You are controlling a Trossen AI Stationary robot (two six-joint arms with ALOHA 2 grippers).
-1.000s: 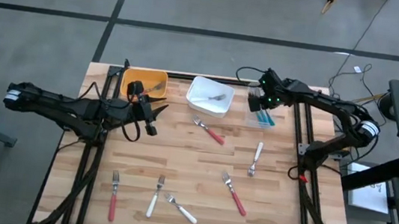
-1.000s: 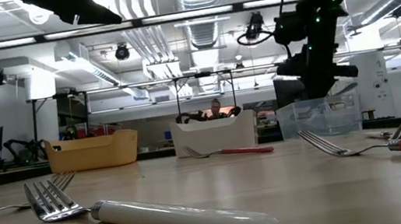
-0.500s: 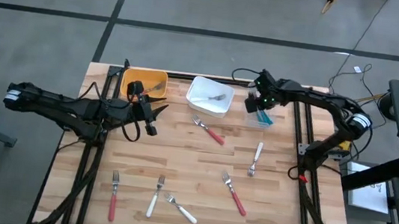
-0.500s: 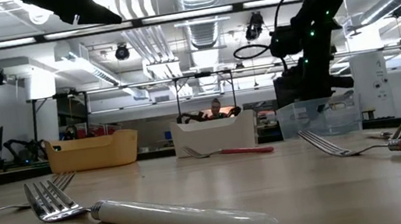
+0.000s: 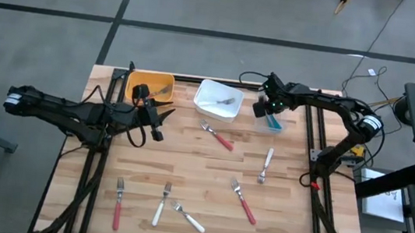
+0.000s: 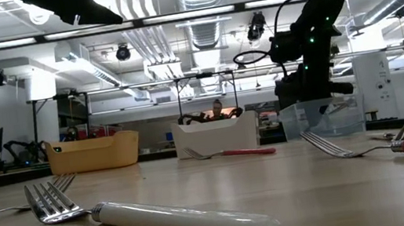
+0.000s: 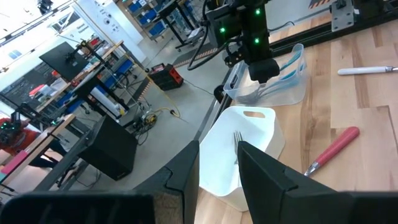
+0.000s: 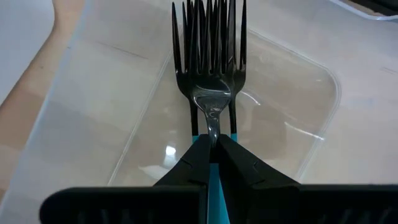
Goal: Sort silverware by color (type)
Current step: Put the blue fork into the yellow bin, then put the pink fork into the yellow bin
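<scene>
The right gripper [image 5: 262,107] hangs over the clear bin [image 5: 279,123] at about one o'clock on the table [image 5: 186,169]. Its fingers [image 8: 239,163] are clenched together directly above the teal-handled forks [image 8: 210,56] lying in that bin; the right wrist view looks straight down on them, and the fingers pinch a teal-handled fork. In the low view the same gripper [image 6: 311,86] reaches below the bin's rim.

The left gripper [image 5: 162,119] waits at about ten o'clock, just beside the orange bin [image 5: 150,86], which holds a fork. Its fingers [image 7: 264,177] stand partly apart with nothing between them.

The white bin [image 5: 219,100] at twelve o'clock holds one fork [image 5: 227,101]. A red-handled fork [image 5: 217,136] lies just in front of it, near the centre. A white-handled spoon [image 5: 266,165] lies at three o'clock, and another red-handled fork [image 5: 243,201] at about five o'clock. Toward seven o'clock lie a red-handled fork [image 5: 118,204] and two white-handled forks [image 5: 160,204] [image 5: 188,217], the last two nearly touching at their heads. All these loose pieces rest flat on the wood, well apart from both grippers.
</scene>
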